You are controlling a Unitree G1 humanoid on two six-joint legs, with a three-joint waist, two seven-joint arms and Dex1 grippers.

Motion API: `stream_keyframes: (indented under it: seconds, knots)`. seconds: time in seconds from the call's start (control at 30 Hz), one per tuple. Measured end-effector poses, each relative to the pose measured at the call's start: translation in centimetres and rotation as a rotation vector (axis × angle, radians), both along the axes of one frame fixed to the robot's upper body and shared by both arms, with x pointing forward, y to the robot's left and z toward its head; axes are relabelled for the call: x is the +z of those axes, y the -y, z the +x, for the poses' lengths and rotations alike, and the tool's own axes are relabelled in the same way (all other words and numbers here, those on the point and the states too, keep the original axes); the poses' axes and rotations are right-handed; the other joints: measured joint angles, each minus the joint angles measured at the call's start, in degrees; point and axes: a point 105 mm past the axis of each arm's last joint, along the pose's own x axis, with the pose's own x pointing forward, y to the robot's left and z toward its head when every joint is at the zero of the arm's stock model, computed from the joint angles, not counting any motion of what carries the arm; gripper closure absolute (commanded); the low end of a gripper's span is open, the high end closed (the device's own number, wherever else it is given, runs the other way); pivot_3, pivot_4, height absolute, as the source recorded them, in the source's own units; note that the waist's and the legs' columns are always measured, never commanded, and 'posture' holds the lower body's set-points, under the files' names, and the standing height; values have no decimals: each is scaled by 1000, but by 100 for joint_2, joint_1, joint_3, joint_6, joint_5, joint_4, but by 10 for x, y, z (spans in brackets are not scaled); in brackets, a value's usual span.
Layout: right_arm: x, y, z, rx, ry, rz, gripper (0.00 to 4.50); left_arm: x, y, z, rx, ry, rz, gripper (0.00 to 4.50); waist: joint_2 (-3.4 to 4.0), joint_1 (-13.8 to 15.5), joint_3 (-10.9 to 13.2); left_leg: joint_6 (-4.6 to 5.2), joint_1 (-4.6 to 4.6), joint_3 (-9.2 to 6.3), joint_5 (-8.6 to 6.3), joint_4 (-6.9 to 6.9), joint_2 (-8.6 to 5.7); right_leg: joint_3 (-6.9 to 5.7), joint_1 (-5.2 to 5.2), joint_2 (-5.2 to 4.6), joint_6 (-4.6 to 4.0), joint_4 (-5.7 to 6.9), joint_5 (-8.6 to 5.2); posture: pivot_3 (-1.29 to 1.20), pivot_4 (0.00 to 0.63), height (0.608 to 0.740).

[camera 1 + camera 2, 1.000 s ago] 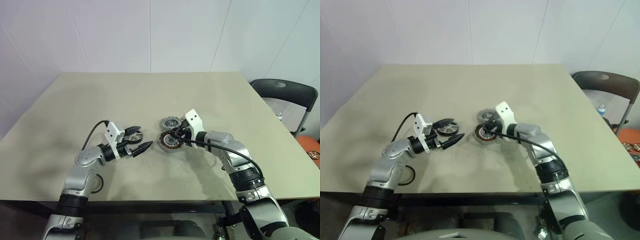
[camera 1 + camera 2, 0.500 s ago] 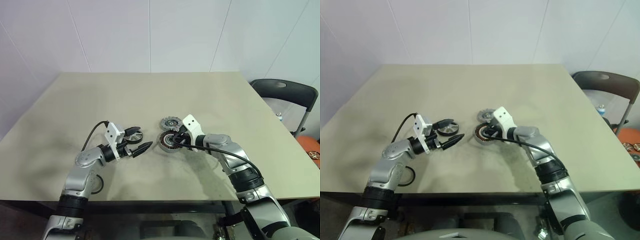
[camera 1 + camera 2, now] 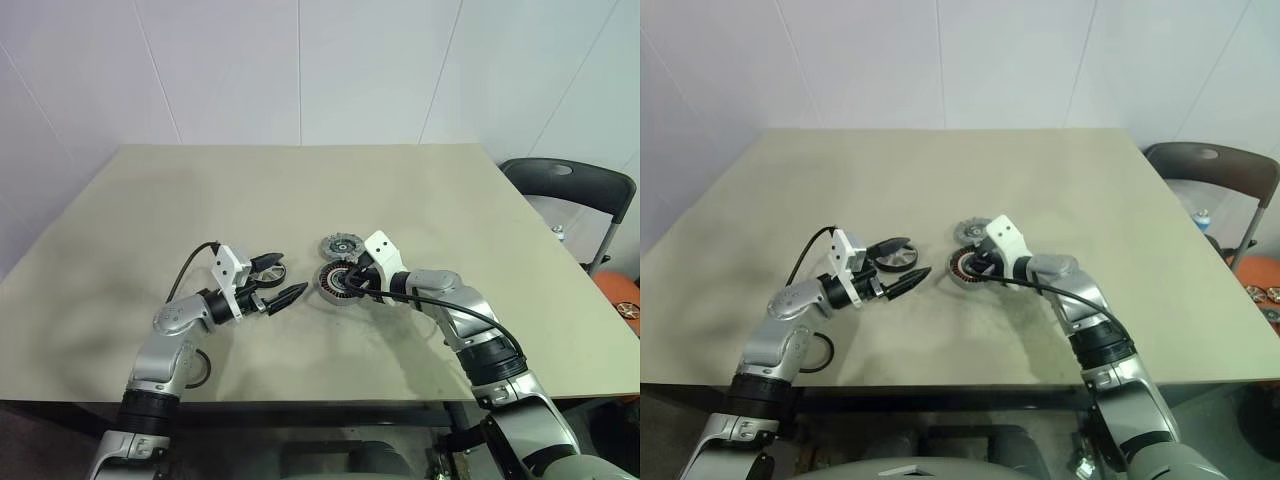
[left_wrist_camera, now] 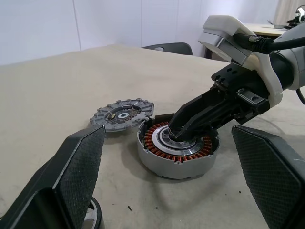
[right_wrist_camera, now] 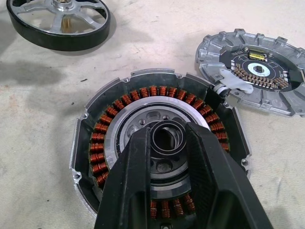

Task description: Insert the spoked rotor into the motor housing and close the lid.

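Observation:
The motor housing, a dark ring of copper windings around a silver centre, lies mid-table. My right gripper points down into it, its fingers a narrow gap apart on either side of the small hub ring; I cannot tell whether they press on it. The spoked rotor, silvery spokes inside a black rim, lies flat to the left of the housing, below the far finger of my wide-open left gripper, untouched. The lid, a grey ribbed disc with a circuit at its centre, lies just behind the housing.
The beige table runs back to a white wall. A dark folding chair stands off the table's right side. A black cable loop lies beside my left forearm near the front edge.
My right gripper has dipped slightly, bringing its fingertips down onto the housing's centre. The left gripper, rotor and lid have stayed where they were.

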Motion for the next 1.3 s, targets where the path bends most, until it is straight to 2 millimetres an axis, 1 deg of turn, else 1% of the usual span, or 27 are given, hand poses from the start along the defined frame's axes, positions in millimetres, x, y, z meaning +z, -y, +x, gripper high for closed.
stream_keyframes:
  seconds: [0.8,0.87,0.9,0.97,1.0,1.1,1.2,1.3]
  knots:
    - [0,-4,-1,5,-4,13,3824,0,0,1,8,-2,-1,0,0,-12,0,0,0,0,0,0,1,0,-1,1,0,0,0,0,0,740]
    - [0,-4,-1,5,-5,13,3089,0,-1,1,11,-2,-1,0,0,-13,0,0,0,0,0,-1,1,0,-1,1,0,0,0,0,0,740]
    - [0,-4,-1,4,-5,13,2837,0,-1,1,13,-2,-1,0,0,-12,0,0,0,0,0,-1,1,0,-1,1,0,0,0,0,0,740]
    - [-1,-4,-2,13,-13,25,2122,0,-1,1,14,-2,-1,0,0,-18,0,0,0,0,0,-1,2,0,-1,2,0,-1,0,0,0,740]
    - [-1,-7,-3,20,-18,39,1875,-1,-1,1,15,-3,-1,0,0,-20,0,0,0,0,0,-2,3,0,-1,3,0,-1,0,0,0,740]
    - [-1,-17,-6,33,-34,85,1875,-1,-1,2,17,-5,-1,0,1,-12,1,0,0,0,0,-1,5,0,-1,5,0,0,0,0,0,740]
    - [3,-15,-4,21,-32,121,1875,-3,-2,2,22,-11,2,0,0,-3,0,0,-1,0,0,-1,2,0,-1,1,0,-2,0,0,0,740]
    - [5,-18,-5,24,-36,146,1875,-3,-2,2,25,-10,5,0,0,-4,1,0,-2,0,0,-2,2,0,-2,1,0,-2,0,0,0,740]
